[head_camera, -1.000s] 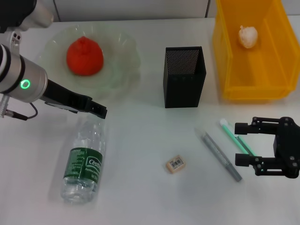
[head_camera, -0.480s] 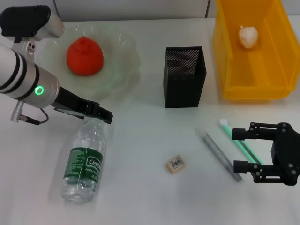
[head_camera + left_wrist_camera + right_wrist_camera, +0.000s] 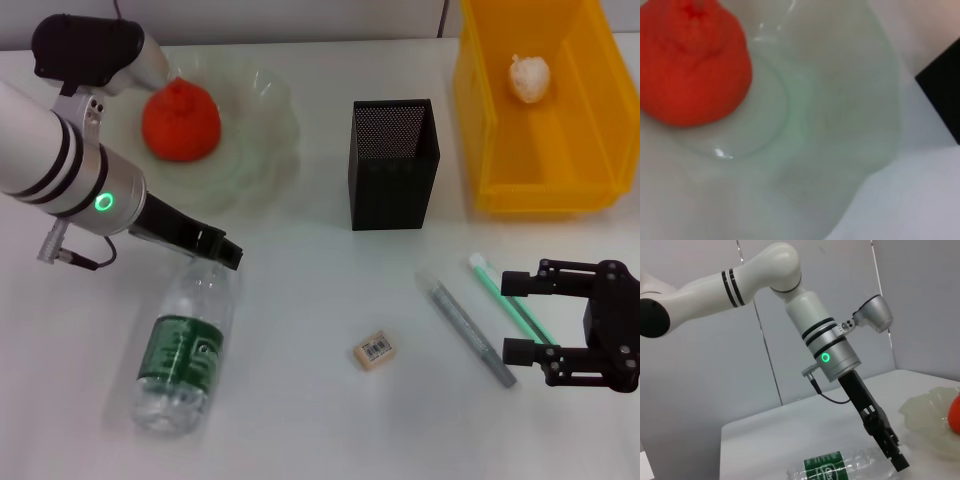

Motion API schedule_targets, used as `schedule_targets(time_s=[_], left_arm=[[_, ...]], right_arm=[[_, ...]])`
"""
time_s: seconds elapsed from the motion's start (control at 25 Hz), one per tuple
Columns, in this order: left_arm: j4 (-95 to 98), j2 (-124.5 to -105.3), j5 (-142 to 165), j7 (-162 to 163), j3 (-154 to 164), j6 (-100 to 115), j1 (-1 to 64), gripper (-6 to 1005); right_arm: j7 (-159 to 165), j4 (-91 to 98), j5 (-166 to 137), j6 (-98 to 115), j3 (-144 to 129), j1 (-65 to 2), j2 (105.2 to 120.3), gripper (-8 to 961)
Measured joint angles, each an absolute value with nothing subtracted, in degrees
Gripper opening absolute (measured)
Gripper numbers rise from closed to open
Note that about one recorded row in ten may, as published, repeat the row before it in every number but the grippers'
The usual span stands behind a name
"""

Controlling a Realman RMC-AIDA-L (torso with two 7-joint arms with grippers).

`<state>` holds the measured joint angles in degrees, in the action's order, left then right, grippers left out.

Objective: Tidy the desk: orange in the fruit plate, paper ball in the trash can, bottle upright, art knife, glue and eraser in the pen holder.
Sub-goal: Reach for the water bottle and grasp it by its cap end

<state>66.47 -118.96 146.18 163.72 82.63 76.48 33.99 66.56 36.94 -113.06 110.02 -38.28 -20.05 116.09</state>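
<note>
The bottle (image 3: 185, 350) lies on its side on the white desk, with its cap end hidden under my left gripper (image 3: 222, 252), which is at the bottle's neck. The right wrist view shows that gripper (image 3: 892, 455) down beside the bottle (image 3: 840, 466). The orange (image 3: 180, 120) sits in the fruit plate (image 3: 268, 150). The paper ball (image 3: 529, 77) lies in the yellow trash can (image 3: 480, 110). The eraser (image 3: 375, 351) lies alone mid-desk. A grey art knife (image 3: 468, 330) and a green glue stick (image 3: 505, 295) lie by my open right gripper (image 3: 518, 312), with the glue well below its fingers. The black mesh pen holder (image 3: 393, 165) stands upright.
The left wrist view shows the orange (image 3: 690, 65) in the fruit plate (image 3: 850, 130) close below and a corner of the pen holder (image 3: 945, 95). The trash can stands at the far right, close behind the right gripper.
My left arm has moved right and down onto the bottle's neck. The bottle's top has swung slightly right. The right gripper has hardly moved.
</note>
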Motion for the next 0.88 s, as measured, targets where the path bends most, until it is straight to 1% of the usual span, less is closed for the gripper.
schedule_targets(time_s=[0.2,0.28,0.48,0.6,0.68,0.88], left_arm=[[66.66,-118.87,146.04,161.91,83.45,76.75,33.01,685],[67.58,-118.84,145.60,161.00,83.47,77.23,32.26,473],[74.48,-118.69,138.88,155.26,81.27,81.13,28.73,458],[76.55,-118.57,130.31,149.51,73.31,86.01,27.18,454],[75.38,-118.56,124.78,144.98,66.80,89.56,26.77,453],[65.38,-118.09,112.84,128.86,49.72,97.27,25.81,452]], right_arm=[[66.54,36.65,-112.71,110.12,-37.61,-19.84,116.10,711],[66.53,36.11,-112.59,110.33,-36.95,-19.81,116.10,711],[66.53,35.15,-112.56,110.54,-36.11,-19.78,116.10,711],[66.59,34.31,-112.45,110.77,-35.75,-20.05,116.15,711],[66.83,34.05,-112.43,110.78,-35.76,-20.29,116.34,711],[67.70,33.12,-111.87,111.66,-35.70,-20.60,116.81,711]])
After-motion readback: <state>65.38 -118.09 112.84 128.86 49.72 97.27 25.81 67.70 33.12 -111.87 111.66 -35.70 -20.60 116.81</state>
